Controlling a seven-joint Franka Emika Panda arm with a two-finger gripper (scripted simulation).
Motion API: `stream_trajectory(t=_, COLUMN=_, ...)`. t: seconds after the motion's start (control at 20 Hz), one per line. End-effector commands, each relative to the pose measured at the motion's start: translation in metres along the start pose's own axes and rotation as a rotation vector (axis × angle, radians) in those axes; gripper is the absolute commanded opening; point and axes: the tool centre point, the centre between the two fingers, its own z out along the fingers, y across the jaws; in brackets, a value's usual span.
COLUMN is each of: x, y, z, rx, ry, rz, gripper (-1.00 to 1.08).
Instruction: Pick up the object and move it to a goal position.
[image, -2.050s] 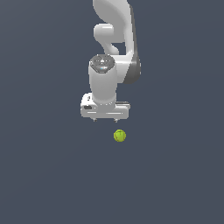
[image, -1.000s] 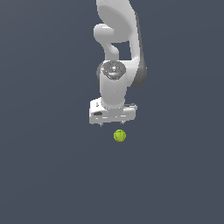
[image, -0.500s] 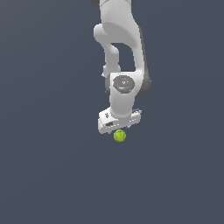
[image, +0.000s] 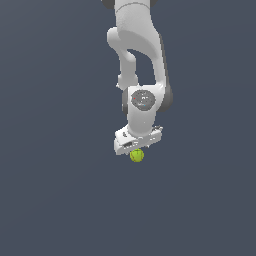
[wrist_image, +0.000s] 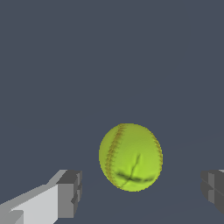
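Claw (wrist_image: 139, 192) fingers (wrist_image: 69, 193) stand wide apart with the ball (wrist_image: 131, 157) between them, touching neither.

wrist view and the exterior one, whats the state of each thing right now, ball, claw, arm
ball: free, lying between the claw's two fingers, touched by neither, a gap on each side
claw: open, fingers spread wider than the ball, straddling it
arm: reaching down from above, wrist pointing down over the ball
floor: plain dark grey surface under the ball
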Motion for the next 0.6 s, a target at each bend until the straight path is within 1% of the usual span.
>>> stream_trajectory(t=0.0, x=0.000, y=0.000, z=0.007, rx=0.000, ry=-0.001, rz=-0.001, gripper=1.00)
stream_trajectory(t=0.3, x=-0.001, y=-0.001, z=0.037, rx=0.000, ry=0.000, rz=-0.005, gripper=1.00)
stream_trajectory(t=0.55, x=0.000, y=-0.001, z=0.048, rx=0.000, ry=0.000, rz=-0.006, gripper=1.00)
